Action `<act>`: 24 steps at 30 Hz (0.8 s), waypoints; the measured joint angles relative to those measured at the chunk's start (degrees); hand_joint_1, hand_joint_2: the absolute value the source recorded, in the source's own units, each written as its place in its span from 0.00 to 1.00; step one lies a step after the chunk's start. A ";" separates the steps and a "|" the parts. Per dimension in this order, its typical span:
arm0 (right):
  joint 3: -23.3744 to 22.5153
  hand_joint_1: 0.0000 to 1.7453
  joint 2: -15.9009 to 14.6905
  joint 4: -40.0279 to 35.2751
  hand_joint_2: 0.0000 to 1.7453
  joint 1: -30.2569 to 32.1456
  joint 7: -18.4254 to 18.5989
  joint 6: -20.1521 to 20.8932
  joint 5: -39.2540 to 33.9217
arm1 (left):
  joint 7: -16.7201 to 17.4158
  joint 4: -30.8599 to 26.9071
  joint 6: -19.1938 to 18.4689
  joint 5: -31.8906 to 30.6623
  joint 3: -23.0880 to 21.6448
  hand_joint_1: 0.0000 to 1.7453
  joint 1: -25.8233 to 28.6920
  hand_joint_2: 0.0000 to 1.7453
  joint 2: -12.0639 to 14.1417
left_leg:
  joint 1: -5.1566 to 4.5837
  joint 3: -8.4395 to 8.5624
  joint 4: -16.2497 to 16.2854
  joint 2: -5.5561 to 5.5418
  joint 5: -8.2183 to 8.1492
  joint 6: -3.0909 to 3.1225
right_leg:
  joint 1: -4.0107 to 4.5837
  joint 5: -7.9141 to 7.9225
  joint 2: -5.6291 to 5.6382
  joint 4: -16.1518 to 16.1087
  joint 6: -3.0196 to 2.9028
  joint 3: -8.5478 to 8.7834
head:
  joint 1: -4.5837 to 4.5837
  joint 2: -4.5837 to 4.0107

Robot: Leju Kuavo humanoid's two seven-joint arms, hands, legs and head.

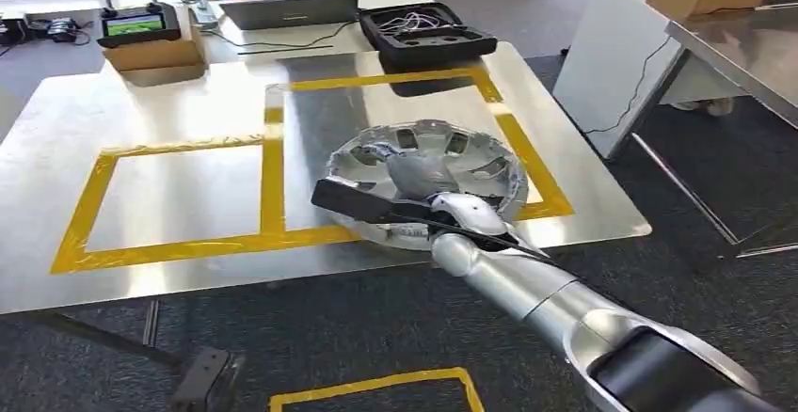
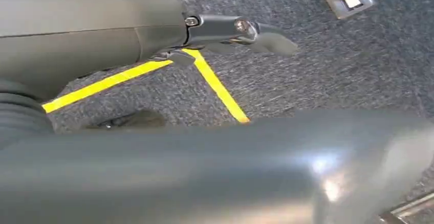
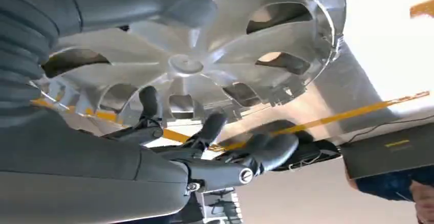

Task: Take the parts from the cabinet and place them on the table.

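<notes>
Hubcap is sitting on the bench inside the right yellow-taped box, so placing looks basically done. Right hand is open above the hubcap, fingers over it, so I'd say it's not holding on. Left hand hangs by the carpet, fingers fairly straight, nothing in it. No readable brands or labels anywhere.

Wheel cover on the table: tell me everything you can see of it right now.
The wheel cover is a round, silver, plastic-looking disc with curved spokes, dark cut-outs between them and a small central hub. It sits on the steel table, mostly inside the right yellow-taped square. The right hand is open above it, not gripping.
</notes>
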 joint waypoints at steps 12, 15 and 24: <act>-0.15 0.00 -0.22 -0.94 1.00 0.23 -0.24 -0.72 -1.18 | -0.17 0.00 0.00 1.18 0.00 0.00 0.36 0.00 -0.02 | 0.00 0.02 0.02 0.00 0.00 0.00 | 0.00 0.02 0.01 -0.01 0.02 0.00 | -0.02 0.00; -0.81 0.00 -0.33 -1.75 1.00 0.62 -1.58 -1.60 -3.13 | -0.26 0.00 0.00 1.40 0.02 0.00 0.49 0.00 -0.04 | 0.00 0.02 0.02 0.00 0.00 0.00 | 0.00 0.02 0.01 -0.01 0.02 0.00 | 0.00 0.00; -4.42 0.00 -2.20 -9.45 1.00 3.45 -4.22 -2.29 -9.25 | -0.85 0.02 0.09 2.10 0.00 0.00 0.94 0.00 -0.07 | 0.00 0.02 0.03 0.00 0.00 0.01 | 0.00 0.02 0.01 -0.03 0.03 0.02 | 0.00 0.02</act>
